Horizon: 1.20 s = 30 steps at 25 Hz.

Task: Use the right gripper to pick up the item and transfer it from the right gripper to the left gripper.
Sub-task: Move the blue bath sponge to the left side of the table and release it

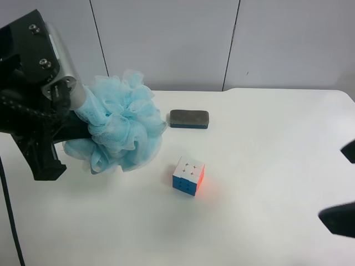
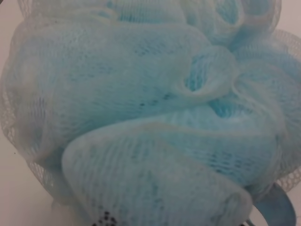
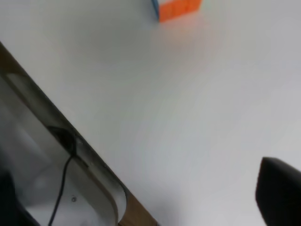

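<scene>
The item, a fluffy light-blue mesh pouf (image 1: 119,124), hangs at the end of the arm at the exterior high view's left, well above the table. That arm has a grey metal cylinder and is my left one. Its gripper (image 1: 91,124) is buried in the mesh, fingers hidden, and appears shut on it. The pouf (image 2: 150,113) fills the left wrist view, with its blue ribbon (image 2: 275,207) at one corner. My right gripper (image 1: 344,185) is at the exterior view's right edge with its jaws wide apart and empty. Two dark fingers show in the right wrist view.
A multicoloured cube (image 1: 188,176) stands mid-table and also shows in the right wrist view (image 3: 176,8). A dark grey eraser block (image 1: 189,118) lies behind it. The white table (image 1: 266,144) has its edge (image 3: 70,141) in the right wrist view, with a cable below.
</scene>
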### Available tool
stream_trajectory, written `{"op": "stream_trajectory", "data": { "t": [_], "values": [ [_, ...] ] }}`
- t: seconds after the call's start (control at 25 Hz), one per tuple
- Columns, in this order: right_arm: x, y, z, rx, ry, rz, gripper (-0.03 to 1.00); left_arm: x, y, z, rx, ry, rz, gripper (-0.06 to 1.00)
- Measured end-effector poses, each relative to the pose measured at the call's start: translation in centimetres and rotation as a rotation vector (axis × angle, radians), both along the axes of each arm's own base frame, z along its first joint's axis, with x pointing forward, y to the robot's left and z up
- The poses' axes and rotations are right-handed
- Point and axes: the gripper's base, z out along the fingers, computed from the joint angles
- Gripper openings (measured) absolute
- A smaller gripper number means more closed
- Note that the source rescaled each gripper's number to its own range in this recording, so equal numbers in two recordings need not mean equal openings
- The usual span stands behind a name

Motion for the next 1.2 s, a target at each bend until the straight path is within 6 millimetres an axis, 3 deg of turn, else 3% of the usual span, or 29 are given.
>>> {"op": "stream_trajectory", "data": {
  "t": [0.32, 0.52, 0.92, 1.2],
  "values": [
    [-3.7, -4.0, -4.6, 0.129, -0.163, -0.098, 1.0, 0.0, 0.0, 0.0, 0.0, 0.0, 0.0, 0.01],
    [-5.0, -5.1, -4.4, 0.239, -0.27, -0.108, 1.0, 0.0, 0.0, 0.0, 0.0, 0.0, 0.0, 0.01],
    [-5.1, -5.2, -4.4, 0.246, -0.281, -0.126, 1.0, 0.0, 0.0, 0.0, -0.002, 0.002, 0.001, 0.01],
    [-6.0, -6.1, -4.4, 0.265, -0.396, -0.403, 1.0, 0.0, 0.0, 0.0, -0.002, 0.002, 0.001, 0.0]
  ]
}}
